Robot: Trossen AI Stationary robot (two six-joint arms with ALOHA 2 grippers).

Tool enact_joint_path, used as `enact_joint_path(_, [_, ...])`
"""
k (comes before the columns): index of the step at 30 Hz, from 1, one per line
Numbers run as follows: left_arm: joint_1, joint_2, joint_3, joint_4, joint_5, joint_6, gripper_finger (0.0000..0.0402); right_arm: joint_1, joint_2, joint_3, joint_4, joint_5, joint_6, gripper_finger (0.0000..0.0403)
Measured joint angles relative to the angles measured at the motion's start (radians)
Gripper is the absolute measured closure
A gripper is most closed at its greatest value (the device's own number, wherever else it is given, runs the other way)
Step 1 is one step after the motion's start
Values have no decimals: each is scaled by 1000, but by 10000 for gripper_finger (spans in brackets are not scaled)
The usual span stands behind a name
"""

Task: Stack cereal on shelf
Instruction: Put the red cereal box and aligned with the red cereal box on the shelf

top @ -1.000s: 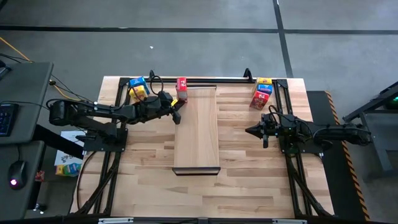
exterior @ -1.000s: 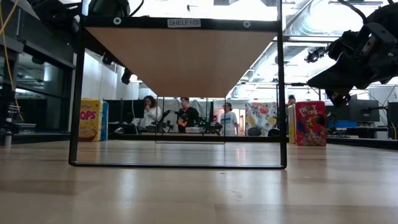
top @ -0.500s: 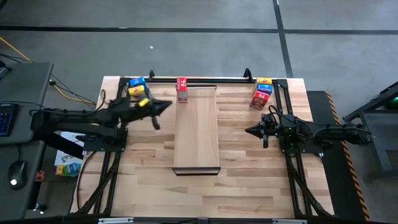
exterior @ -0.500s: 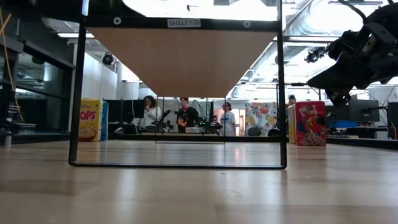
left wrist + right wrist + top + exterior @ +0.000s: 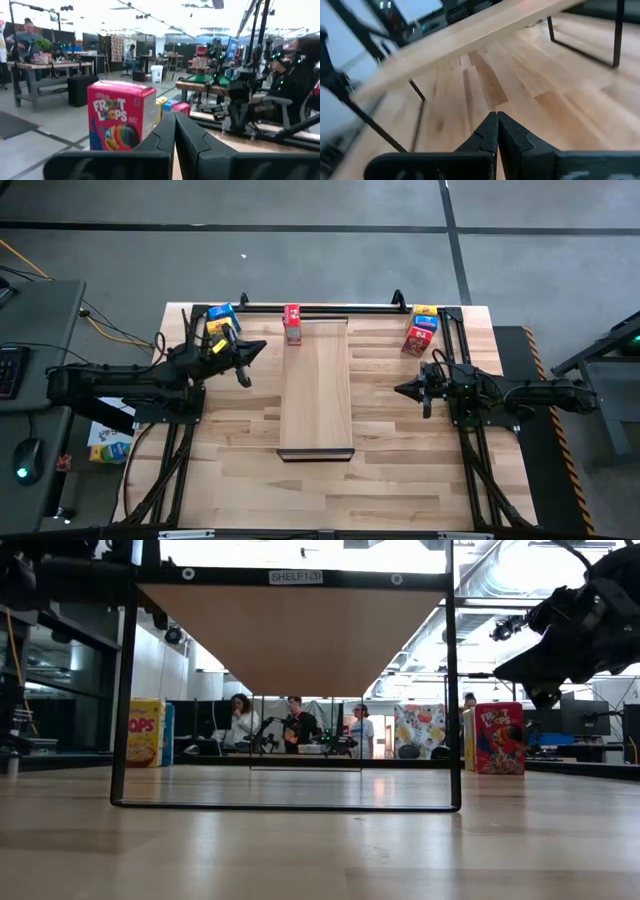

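Cereal: one red box (image 5: 292, 323) stands at the shelf's (image 5: 316, 395) far end; the rest wait in two clusters (image 5: 221, 320) (image 5: 421, 329) at the surface's back corners. Left end effector (image 5: 243, 364), clenched and empty, hovers near the left cluster; it must open to grasp. Right end effector (image 5: 412, 391) idles clenched beside the shelf.

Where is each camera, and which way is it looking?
High view: above the table, looking straight down on both arms, the shelf and the cereal boxes.
Low view: at tabletop height, looking level under the shelf into the room; one dark arm hangs at upper right.
Left wrist view: on the left arm, past the shut left gripper toward the red box.
Right wrist view: on the right arm, past the shut right gripper toward the shelf.
Shared: the red box appears in high and left wrist views.
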Motion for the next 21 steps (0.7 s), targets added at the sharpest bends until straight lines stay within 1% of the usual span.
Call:
enact_joint_path(2, [0,0,0,-12,0,-1,401,0,0,0,37,12,133,402])
enact_joint_path(3, [0,0,0,-11,0,-2,401,0,0,0,65,42,176,402])
enact_joint_path(5, [-1,0,0,-8,0,-1,401,0,0,0,156,174,193,402])
enact_joint_path(6, [0,0,0,-8,0,4,401,0,0,0,198,240,189,402])
enact_joint_path(8, [-1,0,0,-8,-9,16,401,0,0,0,308,356,104,402])
enact_joint_path(10, [-1,0,0,-8,-19,17,401,0,0,0,412,426,-5,402])
enact_joint_path(12, [-1,0,0,-8,-19,18,401,-1,1,0,544,418,-103,402])
enact_joint_path(14, [-1,0,0,-8,-19,18,401,-4,9,4,679,355,-187,402])
enact_joint_path(15, [-1,0,0,-8,-21,19,401,-6,17,18,700,320,-221,402])
enact_joint_path(16, [-1,0,0,-8,-25,19,401,-9,27,43,693,305,-255,402])
enact_joint_path(17, [-1,0,0,-8,-27,19,401,-10,38,70,665,311,-289,402])
enact_joint_path(18, [-1,0,0,-8,-28,19,401,-12,50,98,621,350,-327,402])
enact_joint_path(20, [-1,0,0,-8,-29,20,401,-18,74,159,514,487,-403,402])
enact_joint_path(21, [-1,0,0,-8,-30,20,401,-21,83,199,437,553,-410,402])
